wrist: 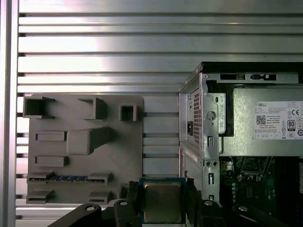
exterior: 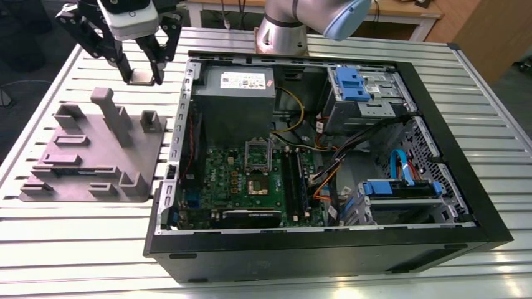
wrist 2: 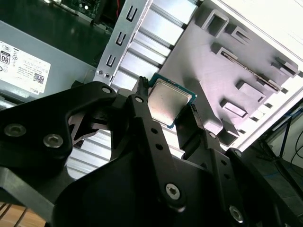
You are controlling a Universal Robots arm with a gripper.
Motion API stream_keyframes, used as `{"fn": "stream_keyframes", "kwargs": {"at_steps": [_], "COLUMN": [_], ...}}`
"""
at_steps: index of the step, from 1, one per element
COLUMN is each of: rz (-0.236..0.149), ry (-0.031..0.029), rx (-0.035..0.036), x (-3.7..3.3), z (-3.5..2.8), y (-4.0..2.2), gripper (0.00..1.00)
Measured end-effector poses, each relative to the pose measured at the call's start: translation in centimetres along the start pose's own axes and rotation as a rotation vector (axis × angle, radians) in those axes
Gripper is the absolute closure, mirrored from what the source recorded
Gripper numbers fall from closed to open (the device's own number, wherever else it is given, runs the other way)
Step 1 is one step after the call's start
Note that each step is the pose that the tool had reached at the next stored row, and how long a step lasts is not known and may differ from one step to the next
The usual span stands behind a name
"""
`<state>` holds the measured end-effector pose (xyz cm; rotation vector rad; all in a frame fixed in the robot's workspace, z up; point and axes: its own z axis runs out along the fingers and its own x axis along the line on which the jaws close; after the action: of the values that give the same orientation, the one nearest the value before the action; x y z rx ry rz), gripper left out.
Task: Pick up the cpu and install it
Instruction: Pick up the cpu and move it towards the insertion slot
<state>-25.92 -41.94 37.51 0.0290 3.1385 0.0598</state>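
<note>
My claw (exterior: 143,76) is clamped on the cpu (wrist 2: 170,105). Both fingers press on two opposite edges of it, and its metal top faces the wrist cameras. The chip hangs in the air above the counter (exterior: 83,249), near the far edge as the exterior view sees it. Under it is the strip of counter between the gray holder (exterior: 91,156) and the case (exterior: 332,249).

I judge that the step in hand is the carry from the holder side to the socket (exterior: 255,185) on the board (exterior: 220,168). The socket bracket (exterior: 258,151) stands upright, so the socket seems open to receive it.

To do this well, I think the chip must be held level and the grip must not be made tighter, because only the thin edges carry it. The path should pass above the case wall with good margin and stay away from the power supply (exterior: 237,93) and the cables (exterior: 332,156). The edges of the chip should be parallel to the socket before any descent. From these pictures I cannot tell whether the chip's corner mark is on the correct side.
</note>
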Motion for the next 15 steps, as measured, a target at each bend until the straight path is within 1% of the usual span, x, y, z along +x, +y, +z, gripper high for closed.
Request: {"fn": "stream_keyframes", "kwargs": {"at_steps": [2, 6, 8, 15], "rz": [0.0, 0.0, 0.0, 0.0], "ry": [0.0, 0.0, 0.0, 0.0], "rx": [0.0, 0.0, 0.0, -0.0001], "x": [-0.43, -1.78, -2.59, -5.73], "z": [0.01, 0.03, 0.04, 0.1], "y": [0.01, 0.03, 0.05, 0.1], "gripper": [0.53, 0.53, 0.53, 0.53]}}
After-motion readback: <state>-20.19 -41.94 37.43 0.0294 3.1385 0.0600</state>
